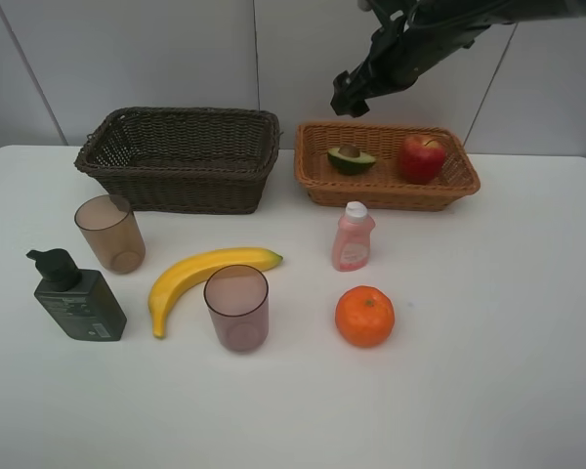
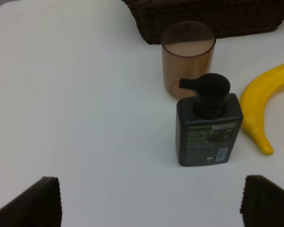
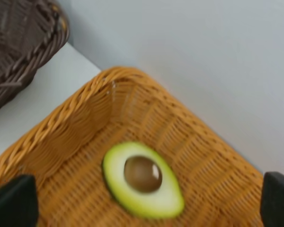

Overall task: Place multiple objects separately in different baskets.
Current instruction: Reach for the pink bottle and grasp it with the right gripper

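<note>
Looking down on a white table (image 1: pixel 488 391) backed by pale wall panels (image 1: pixel 156 59). Right gripper (image 1: pixel 350 96) jaws wide apart, holding nothing, above the halved avocado (image 1: pixel 351 158) in the light orange-brown basket (image 1: pixel 386 195), red apple (image 1: pixel 422 157) alongside. Left gripper (image 2: pixel 151 203) jaws equally spread, touching nothing, near the dark green pump bottle (image 1: pixel 78 301). Dark brown basket (image 1: pixel 181 186) far left. Two cups (image 1: pixel 110 233) (image 1: pixel 237 308), banana (image 1: pixel 200 274), pink bottle (image 1: pixel 353 237) and orange (image 1: pixel 364 316) spaced apart mid-table; open tabletop right and along the near edge.

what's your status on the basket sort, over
Left gripper open, short of pump bottle; right gripper open above light basket. Avocado, apple in it; dark basket empty. Nothing blocking.
</note>
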Controlling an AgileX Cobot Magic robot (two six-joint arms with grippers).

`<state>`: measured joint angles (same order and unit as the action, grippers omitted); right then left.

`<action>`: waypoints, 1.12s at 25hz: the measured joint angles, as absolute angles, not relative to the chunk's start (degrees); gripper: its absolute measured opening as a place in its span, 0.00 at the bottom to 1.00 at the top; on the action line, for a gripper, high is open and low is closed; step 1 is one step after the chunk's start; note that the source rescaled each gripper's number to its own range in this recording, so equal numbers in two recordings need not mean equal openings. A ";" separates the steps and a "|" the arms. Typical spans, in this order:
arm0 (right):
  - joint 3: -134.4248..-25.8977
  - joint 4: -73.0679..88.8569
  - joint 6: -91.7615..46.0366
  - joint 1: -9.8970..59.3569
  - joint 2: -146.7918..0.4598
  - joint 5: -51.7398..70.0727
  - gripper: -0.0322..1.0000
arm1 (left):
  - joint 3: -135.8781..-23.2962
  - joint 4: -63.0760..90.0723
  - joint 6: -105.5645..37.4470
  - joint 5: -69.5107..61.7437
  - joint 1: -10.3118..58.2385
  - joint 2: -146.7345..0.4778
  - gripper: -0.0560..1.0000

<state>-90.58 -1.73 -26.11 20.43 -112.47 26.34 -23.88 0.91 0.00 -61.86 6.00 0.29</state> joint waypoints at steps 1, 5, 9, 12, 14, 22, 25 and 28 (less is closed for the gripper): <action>-90.58 -1.80 -26.11 20.43 -111.81 27.66 0.99 | -23.88 0.91 0.00 -61.86 6.00 0.29 1.00; -90.58 -2.19 -26.17 20.60 -109.32 32.77 0.99 | -23.88 0.91 0.00 -61.86 6.00 0.29 1.00; -90.58 -4.01 -26.17 21.54 -107.37 36.96 0.99 | -23.88 0.91 0.00 -61.86 6.00 0.29 1.00; -90.58 -5.41 -26.17 22.81 -106.44 40.14 0.99 | -23.88 0.91 0.00 -61.86 6.00 0.29 1.00; -90.58 -6.19 -26.17 23.86 -106.30 42.17 0.99 | -23.88 0.91 0.00 -61.86 6.00 0.29 1.00; -90.58 -10.12 -26.50 28.26 -106.30 51.35 0.99 | -23.88 0.91 0.00 -61.86 6.00 0.29 1.00; -90.58 -11.39 -26.56 29.77 -106.30 54.69 0.99 | -23.88 0.91 0.00 -61.86 6.00 0.29 1.00; -90.58 -11.92 -26.56 31.16 -106.30 58.03 0.99 | -23.88 0.91 0.00 -61.86 6.00 0.29 1.00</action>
<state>-90.58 -11.92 -26.56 31.16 -106.30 58.03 -23.88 0.91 0.00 -61.86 6.00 0.29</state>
